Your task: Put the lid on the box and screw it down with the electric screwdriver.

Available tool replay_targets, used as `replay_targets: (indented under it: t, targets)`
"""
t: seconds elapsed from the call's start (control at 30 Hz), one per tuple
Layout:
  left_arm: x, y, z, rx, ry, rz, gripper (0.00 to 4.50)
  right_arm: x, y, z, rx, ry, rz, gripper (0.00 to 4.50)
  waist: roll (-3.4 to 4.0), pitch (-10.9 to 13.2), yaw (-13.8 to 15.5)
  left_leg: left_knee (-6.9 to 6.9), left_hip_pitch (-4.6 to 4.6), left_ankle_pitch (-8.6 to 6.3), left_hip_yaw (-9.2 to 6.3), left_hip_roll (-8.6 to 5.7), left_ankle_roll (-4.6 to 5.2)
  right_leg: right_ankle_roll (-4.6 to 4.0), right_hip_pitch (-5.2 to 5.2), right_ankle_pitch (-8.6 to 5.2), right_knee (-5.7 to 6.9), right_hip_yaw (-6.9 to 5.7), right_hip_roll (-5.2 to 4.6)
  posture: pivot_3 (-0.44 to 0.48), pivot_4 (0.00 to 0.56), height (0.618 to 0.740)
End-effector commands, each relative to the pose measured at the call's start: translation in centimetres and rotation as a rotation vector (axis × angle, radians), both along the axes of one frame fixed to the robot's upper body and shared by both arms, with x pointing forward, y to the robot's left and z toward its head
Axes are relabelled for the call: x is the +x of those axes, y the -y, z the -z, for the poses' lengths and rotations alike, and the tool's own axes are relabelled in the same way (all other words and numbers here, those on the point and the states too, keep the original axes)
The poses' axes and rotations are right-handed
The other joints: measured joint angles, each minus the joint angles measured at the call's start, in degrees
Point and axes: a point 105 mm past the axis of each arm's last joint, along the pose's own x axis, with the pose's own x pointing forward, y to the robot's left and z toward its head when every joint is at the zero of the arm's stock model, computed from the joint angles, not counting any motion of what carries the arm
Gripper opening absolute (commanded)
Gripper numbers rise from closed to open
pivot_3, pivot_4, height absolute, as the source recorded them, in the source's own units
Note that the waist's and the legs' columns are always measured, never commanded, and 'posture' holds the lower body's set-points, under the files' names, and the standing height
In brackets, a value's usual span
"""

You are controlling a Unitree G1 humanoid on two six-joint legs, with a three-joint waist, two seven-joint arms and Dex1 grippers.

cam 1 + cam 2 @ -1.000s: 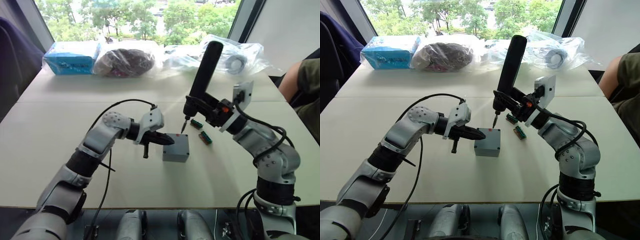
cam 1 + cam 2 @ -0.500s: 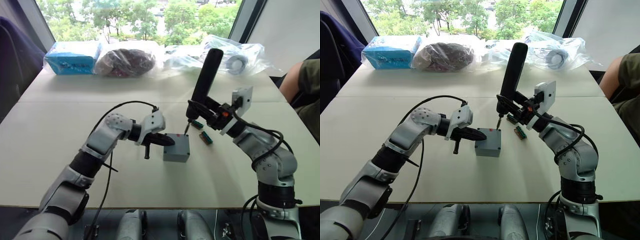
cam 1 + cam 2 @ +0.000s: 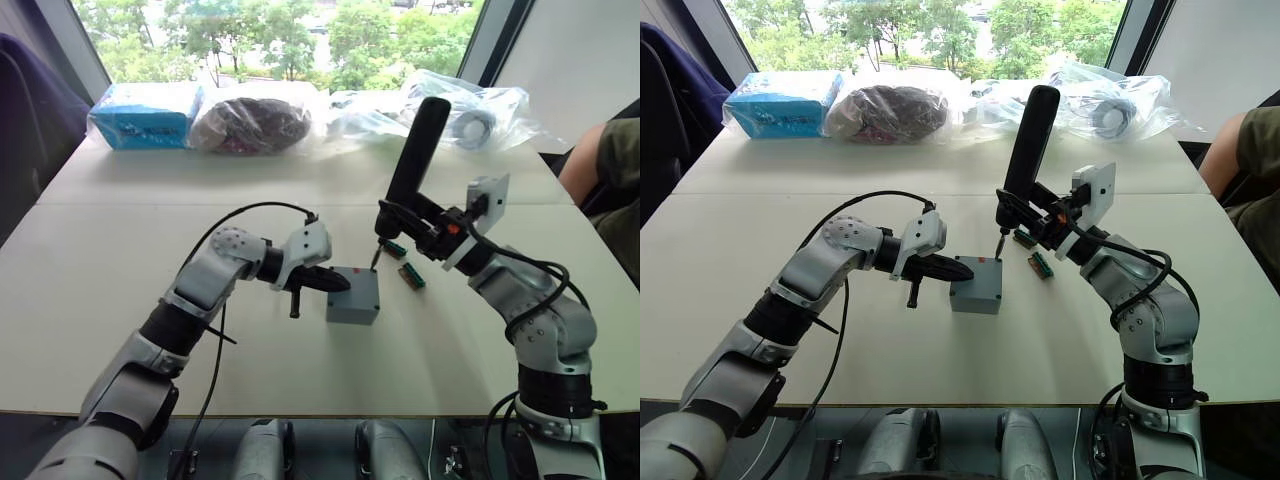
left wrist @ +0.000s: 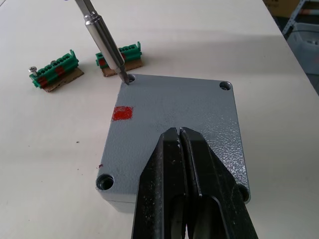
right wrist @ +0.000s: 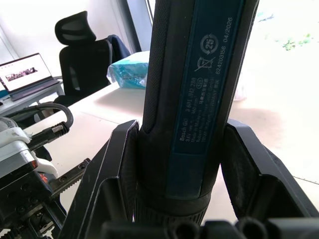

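One corner hole of the flat grey square lid [image 4: 174,132] is receiving the black cylindrical electric screwdriver [image 3: 1025,135], clamped in the right gripper [image 5: 182,169], leaning right; the closed left gripper [image 4: 183,164] is pressing the lid mid-surface.

Bright daylight comes in through the window [image 3: 280,40] behind the counter [image 3: 100,290], lighting the green trees outside and leaving glare on the plastic bags [image 3: 470,105]. Shadows on the counter are soft and faint. In the right wrist view the background is overexposed and hazy.
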Motion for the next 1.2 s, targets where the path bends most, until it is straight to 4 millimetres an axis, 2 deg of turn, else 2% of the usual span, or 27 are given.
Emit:
replay_targets:
  t: [0.03, 0.27, 0.43, 0.67, 0.87, 1.0, 1.2]
  targets:
    - [0.0, -0.1, 0.2, 0.019, 0.012, 0.003, 0.0, -0.2, 0.8, -1.1, 0.001, 0.053, 0.026, 1.84, 0.0, 0.0, 0.0, 0.0, 0.0, 0.0, 0.0, 0.0, 0.0, 0.0, 0.0, 0.0, 0.0, 0.0, 0.0, 0.0, 0.15, 0.74]
    - [0.1, -0.3, 0.4, 0.025, 0.014, 0.0, 0.0, -0.1, 1.2, -0.8, 0.011, 0.036, 0.04, 1.84, 0.0, 0.0, 0.0, 0.0, 0.01, 0.0, -0.01, 0.0, 0.0, 0.0, 0.0, 0.0, 0.0, 0.0, 0.0, 0.0, 0.15, 0.74]
    - [0.2, -0.3, 0.4, 0.025, 0.014, -0.001, 0.0, -0.3, 0.5, 0.2, -0.035, 0.027, 0.023, 1.84, -0.01, 0.0, 0.0, 0.0, 0.02, 0.0, -0.01, 0.0, 0.0, 0.0, 0.03, 0.0, -0.01, 0.0, 0.0, 0.0, 0.15, 0.74]
    - [0.2, -0.5, 1.4, 0.047, 0.004, -0.007, 0.0, -1.3, -1.0, 2.3, -0.136, 0.012, -0.039, 1.84, -0.05, -0.1, 0.0, 0.0, 0.13, -0.01, -0.02, 0.0, 0.02, 0.0, 0.13, 0.0, -0.02, 0.0, 0.0, 0.0, 0.15, 0.74]
    - [0.1, -0.5, 2.0, 0.047, -0.019, -0.016, 0.0, -2.1, -1.8, 5.2, -0.222, -0.019, -0.065, 1.84, -0.21, -0.3, 0.0, -0.04, 0.55, -0.08, -0.08, 0.02, 0.13, -0.01, 0.55, -0.03, -0.07, 0.02, 0.01, 0.0, 0.15, 0.74]
    - [0.2, -0.6, 2.1, 0.047, -0.022, -0.022, 0.0, -2.2, -1.8, 6.6, -0.242, -0.064, -0.065, 1.84, -0.36, -0.5, -0.1, -0.09, 1.25, -0.24, -0.07, 0.05, 0.36, -0.27, 1.21, -0.28, -0.14, 0.01, -0.01, 0.0, 0.15, 0.74]
    - [0.3, -0.5, 2.2, 0.047, -0.021, -0.023, 0.0, -2.0, -1.5, 8.1, -0.236, -0.108, -0.048, 1.84, -0.55, -1.0, -0.1, -0.2, 1.5, -0.29, -0.07, 0.09, 0.43, -0.45, 1.39, -0.4, -0.13, 0.01, -0.02, 0.0, 0.15, 0.74]
